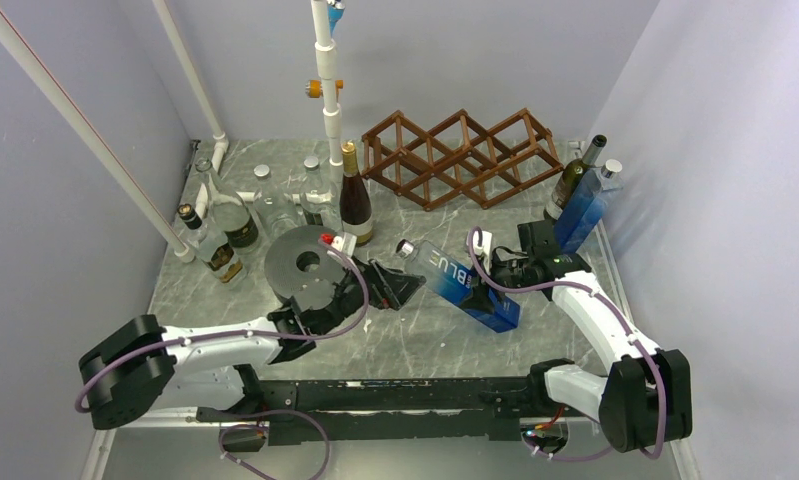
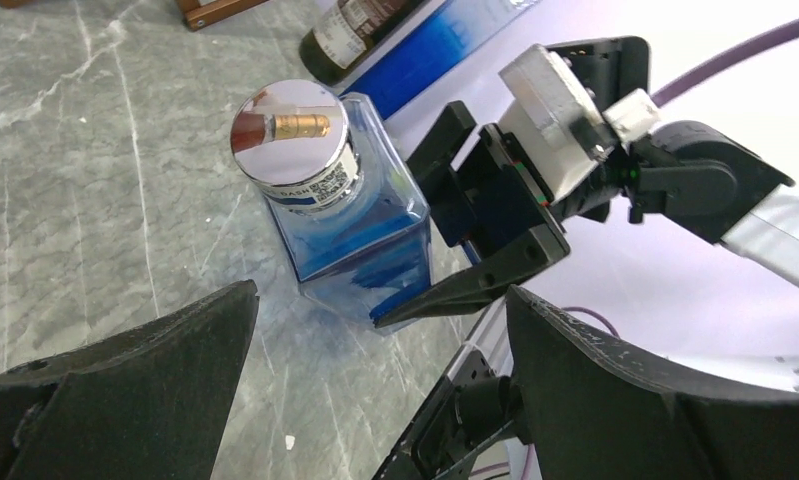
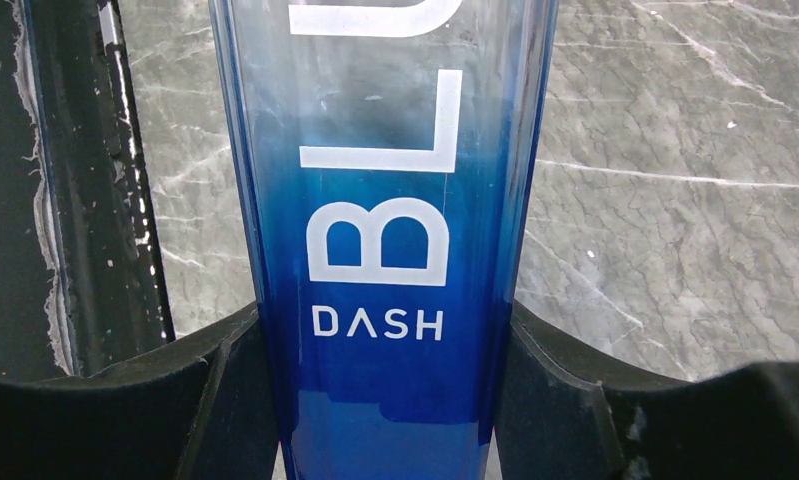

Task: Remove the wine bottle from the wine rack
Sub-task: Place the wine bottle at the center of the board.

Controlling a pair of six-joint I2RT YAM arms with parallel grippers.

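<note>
Right wrist: right fingers clamped blue bottle low down; left fingers gaped empty. Best bet was passing it to left fingers.

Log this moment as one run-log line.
left gripper open, empty | right gripper shut on blue bottle, tilted over table | wine rack behind, no bottle in it

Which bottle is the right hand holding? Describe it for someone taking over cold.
Find the brown lattice wine rack at the back. Just in front of it, the right hand clamps a tilted square bottle with a silver cap. Its white BLU lettering and central spot set it apart from the other blue bottle, which leans at the right wall.
</note>
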